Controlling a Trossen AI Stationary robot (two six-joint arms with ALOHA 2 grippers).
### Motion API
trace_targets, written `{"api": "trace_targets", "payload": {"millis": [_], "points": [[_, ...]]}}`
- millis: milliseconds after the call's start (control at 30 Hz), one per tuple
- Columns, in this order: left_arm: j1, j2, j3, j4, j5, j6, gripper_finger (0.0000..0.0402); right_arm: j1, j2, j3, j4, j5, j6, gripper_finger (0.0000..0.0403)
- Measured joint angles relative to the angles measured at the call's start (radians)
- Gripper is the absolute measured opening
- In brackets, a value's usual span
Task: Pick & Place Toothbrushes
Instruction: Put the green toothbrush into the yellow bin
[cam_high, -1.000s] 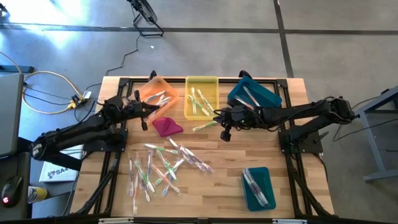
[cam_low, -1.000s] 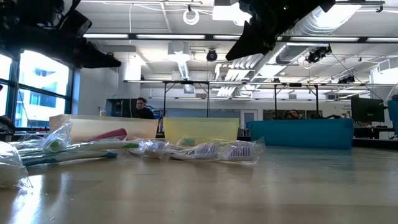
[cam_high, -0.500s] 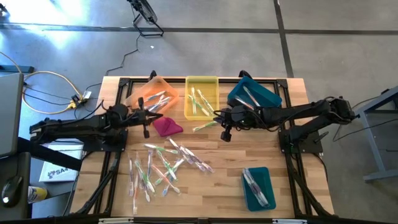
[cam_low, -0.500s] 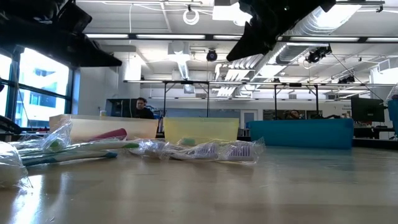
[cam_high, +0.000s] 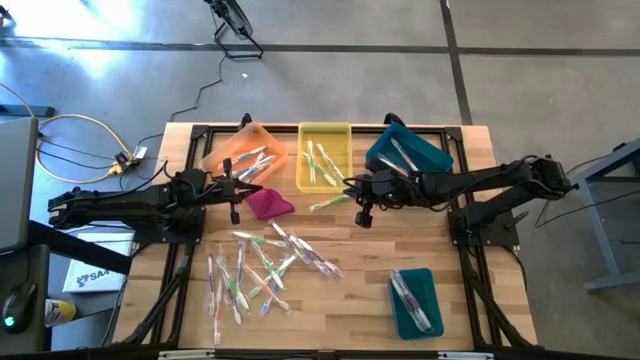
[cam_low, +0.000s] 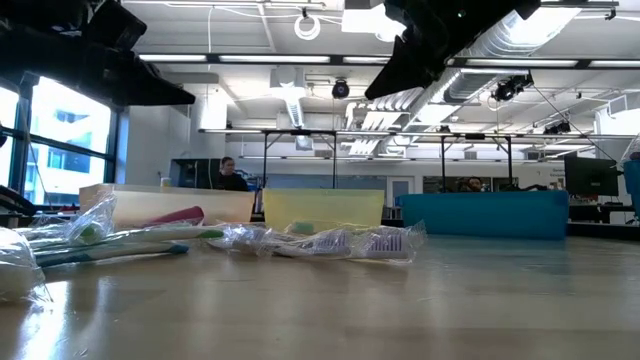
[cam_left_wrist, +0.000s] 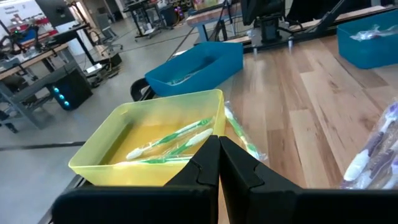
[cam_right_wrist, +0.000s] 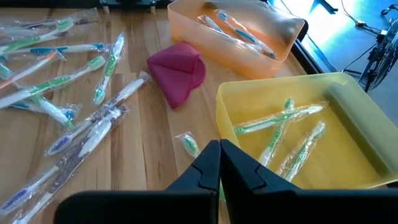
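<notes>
Wrapped toothbrushes (cam_high: 262, 268) in white, green, pink and blue lie scattered on the wooden table's near half, and they show close up in the low view (cam_low: 330, 241). One green toothbrush (cam_high: 330, 203) lies alone beside the yellow bin (cam_high: 323, 156). More toothbrushes lie inside the bins. My left gripper (cam_high: 235, 192) is shut and hovers between the orange bin (cam_high: 246, 152) and the magenta cloth (cam_high: 268, 203). My right gripper (cam_high: 360, 198) is shut and held in the air by the yellow bin's right near corner (cam_right_wrist: 292, 134). Its fingers point over the lone green toothbrush (cam_right_wrist: 187, 145).
A teal bin (cam_high: 408, 150) sits tilted at the far right and another teal bin (cam_high: 414, 301) stands near the right front; both hold brushes. The magenta cloth (cam_right_wrist: 177, 77) lies on the table between the orange bin and the pile. Bare wood stretches across the right middle.
My left arm has swung round at about the same height, and its gripper has shifted a little toward the magenta cloth. For the last half second it has kept still. The toothbrushes, bins and cloth have not moved.
</notes>
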Motion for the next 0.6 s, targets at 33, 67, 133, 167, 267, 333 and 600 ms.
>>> {"api": "trace_targets", "payload": {"millis": [33,67,133,167,267,333,600], "points": [[0.0,0.0,0.0,0.0,0.0,0.0,0.0001,0.0,0.0,0.0,0.0,0.0,0.0,0.0002],[0.0,0.0,0.0,0.0,0.0,0.0,0.0001,0.0,0.0,0.0,-0.001,-0.002,0.0,0.0002],[0.0,0.0,0.0,0.004,0.0,0.0,0.0001,0.0,0.0,0.0,-0.001,-0.006,0.0,0.0002],[0.0,0.0,0.0,0.008,0.001,0.0,0.0001,0.0,0.0,0.0,-0.001,-0.006,0.0,0.0002],[0.0,0.0,0.0,0.021,0.015,-0.001,0.0001,0.0,0.0,0.0,-0.001,-0.007,0.0,0.0002],[-0.004,0.0,0.0,0.021,0.022,-0.007,0.0001,0.0,0.0,0.0,-0.001,-0.006,0.0,0.0002],[-0.135,0.037,0.0,0.022,-0.034,-0.023,0.0001,0.0,0.0,0.0,-0.004,-0.007,0.0,0.0002]]}}
